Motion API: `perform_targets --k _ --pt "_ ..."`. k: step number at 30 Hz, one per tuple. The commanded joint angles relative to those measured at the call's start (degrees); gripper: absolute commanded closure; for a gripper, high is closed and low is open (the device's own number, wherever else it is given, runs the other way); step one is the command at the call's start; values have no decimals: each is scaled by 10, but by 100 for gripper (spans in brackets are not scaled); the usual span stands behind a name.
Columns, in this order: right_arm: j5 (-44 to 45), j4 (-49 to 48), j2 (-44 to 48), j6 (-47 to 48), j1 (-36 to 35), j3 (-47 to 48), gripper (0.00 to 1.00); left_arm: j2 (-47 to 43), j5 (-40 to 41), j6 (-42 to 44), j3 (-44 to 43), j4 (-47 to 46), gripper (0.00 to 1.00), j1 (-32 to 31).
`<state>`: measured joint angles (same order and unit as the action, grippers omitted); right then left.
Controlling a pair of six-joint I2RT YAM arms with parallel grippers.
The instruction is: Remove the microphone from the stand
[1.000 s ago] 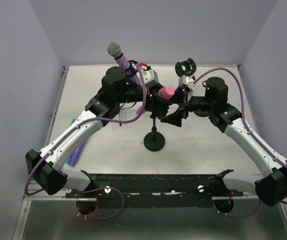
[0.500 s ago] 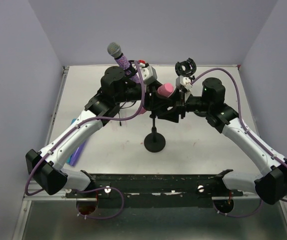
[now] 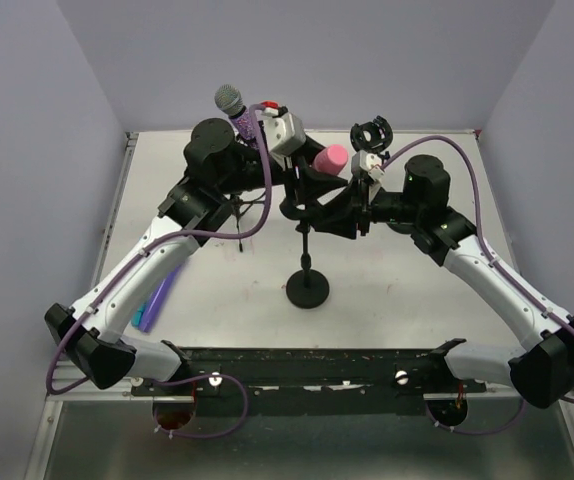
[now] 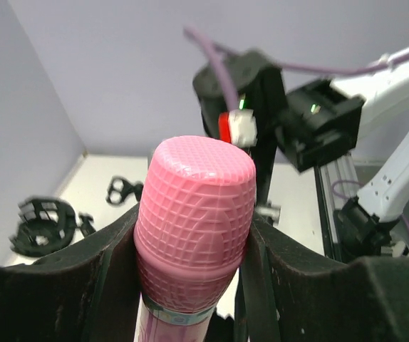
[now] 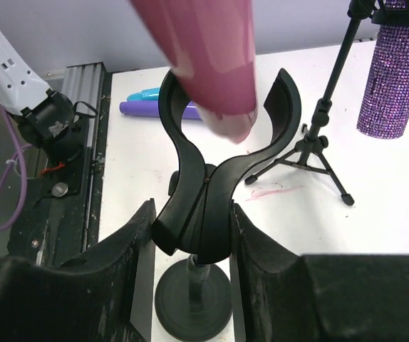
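Observation:
The pink microphone [image 3: 330, 158] has a rounded mesh head [image 4: 194, 206], and my left gripper [image 4: 194, 224] is shut on that head from both sides. It hangs tilted above the black stand [image 3: 307, 290]. In the right wrist view its pink body [image 5: 204, 64] slants down, with its lower end appearing below the tips of the stand's forked clip [image 5: 197, 214]. My right gripper [image 5: 194, 214] is shut on the neck of that clip, a finger pressed to each side. The stand's round base [image 5: 194, 303] rests on the table below.
A purple glitter microphone [image 3: 242, 115] stands on a tripod [image 5: 311, 149] at the back left. A black shock mount [image 3: 372, 133] sits at the back. Blue and purple microphones [image 3: 152, 300] lie at the left. Grey walls close in on three sides.
My left arm has raised the pink microphone up and back, away from the clip. My right gripper closed on the clip's neck.

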<state>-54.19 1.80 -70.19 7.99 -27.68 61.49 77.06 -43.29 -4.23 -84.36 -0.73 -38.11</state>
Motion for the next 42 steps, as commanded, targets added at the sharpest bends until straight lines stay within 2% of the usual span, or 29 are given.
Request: perform_targets --k 1,6,7,9,11,12,16,19,23,25,30,36,40,42 --pt "14 11 0 11 -1 -8 99 2 -19 20 -95 -5 100 1" --pt "18 8 1 6 -1 -9 99 9 -20 33 -175 6 100 11" --pt "23 8 4 5 -2 -9 84 9 -20 37 -186 6 100 14" --pt "31 9 9 -4 -1 -9 41 6 -19 55 -206 37 100 17" --pt "29 26 14 -2 -1 4 23 -1 -22 70 -212 62 100 24" --pt "28 36 15 1 -1 15 17 -12 -22 78 -209 73 100 27" --pt "30 103 23 27 -1 60 1 -70 -21 127 -159 148 100 48" --pt "49 141 38 36 -1 85 0 -139 17 171 -74 204 100 71" --pt "73 177 52 41 -1 108 0 -224 133 196 24 277 100 101" --pt "94 195 53 41 0 124 0 -245 217 175 63 315 100 120" --pt "189 208 49 32 -1 136 0 -299 299 127 229 349 100 209" --pt "202 206 49 19 0 131 0 -250 409 155 287 361 100 313" --pt "203 203 57 19 -1 119 0 -213 489 150 320 282 100 411" --pt "208 206 59 23 -1 115 0 -189 502 168 328 244 100 445"
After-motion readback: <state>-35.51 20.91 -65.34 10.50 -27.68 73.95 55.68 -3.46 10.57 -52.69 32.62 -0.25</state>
